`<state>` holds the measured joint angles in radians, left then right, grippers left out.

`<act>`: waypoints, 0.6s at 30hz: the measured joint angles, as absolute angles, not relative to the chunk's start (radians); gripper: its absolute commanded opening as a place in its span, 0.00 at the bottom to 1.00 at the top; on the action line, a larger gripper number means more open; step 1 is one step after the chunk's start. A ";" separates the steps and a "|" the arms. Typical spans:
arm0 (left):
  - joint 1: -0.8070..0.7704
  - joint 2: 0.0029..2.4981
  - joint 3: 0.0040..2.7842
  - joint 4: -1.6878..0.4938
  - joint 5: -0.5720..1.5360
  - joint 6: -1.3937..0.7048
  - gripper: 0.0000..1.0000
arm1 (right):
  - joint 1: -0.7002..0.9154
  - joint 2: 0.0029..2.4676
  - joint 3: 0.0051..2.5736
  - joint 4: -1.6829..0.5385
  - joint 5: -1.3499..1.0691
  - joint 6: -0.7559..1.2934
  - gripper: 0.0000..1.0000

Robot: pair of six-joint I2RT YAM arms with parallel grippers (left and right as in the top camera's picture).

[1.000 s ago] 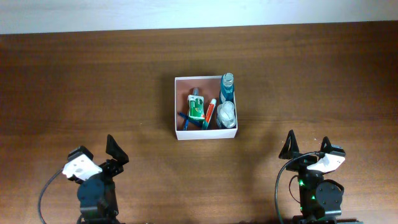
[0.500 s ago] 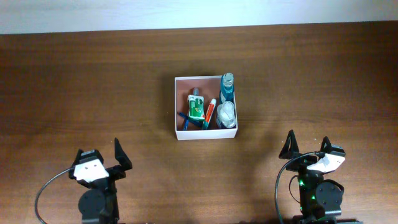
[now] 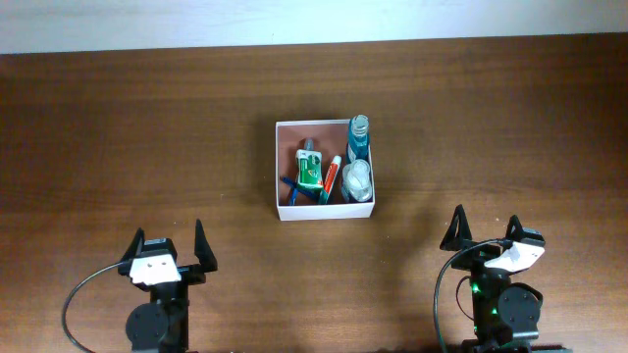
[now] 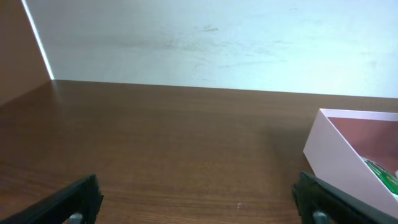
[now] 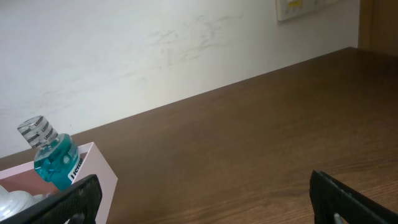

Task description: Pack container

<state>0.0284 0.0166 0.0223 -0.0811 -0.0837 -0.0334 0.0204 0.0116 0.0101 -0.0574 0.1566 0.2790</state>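
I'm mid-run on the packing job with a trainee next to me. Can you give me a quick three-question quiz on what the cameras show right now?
1. True or false: the container is empty.
2. In the overhead view, where is the blue bottle?
A) against the container's left wall
B) against the container's right wall
C) on the table outside the container
3. Fill in: the jaws of the left gripper and the right gripper both stand ____.

Key:
1. False; a green tube and other items lie in it.
2. B
3. open, holding nothing
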 measured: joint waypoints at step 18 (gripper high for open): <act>0.028 0.017 0.022 -0.081 -0.059 -0.026 0.99 | 0.020 0.012 0.010 -0.058 0.156 0.279 0.98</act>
<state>0.0284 0.0166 0.0219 -0.0814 -0.0589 -0.0257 0.0204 0.0116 0.0101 -0.0578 0.1562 0.2794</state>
